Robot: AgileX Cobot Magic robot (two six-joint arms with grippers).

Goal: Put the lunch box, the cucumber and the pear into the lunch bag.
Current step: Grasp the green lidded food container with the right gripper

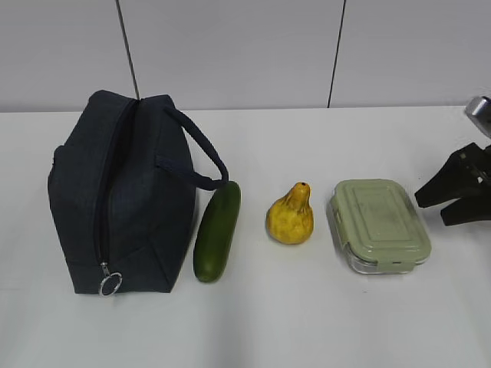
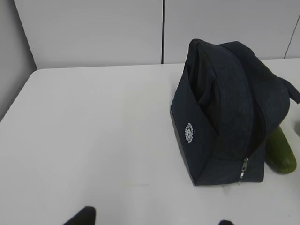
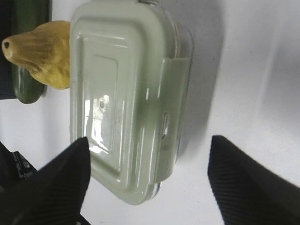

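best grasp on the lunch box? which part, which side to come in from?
Probably the lunch box across its narrower width, from above: it lies flat, lid up, with bare table on its long sides. The right gripper fingers already stand open by it.

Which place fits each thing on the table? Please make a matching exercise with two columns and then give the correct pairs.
Things:
1. lunch bag
2. cucumber
3. pear
4. lunch box

Places, as the exterior view shows them:
A. between the cucumber and the lunch box
B. nearest the right pincer
C. far left, zipper open
D. lying right beside the bag

Pairs: 1-C, 2-D, 3-A, 4-B
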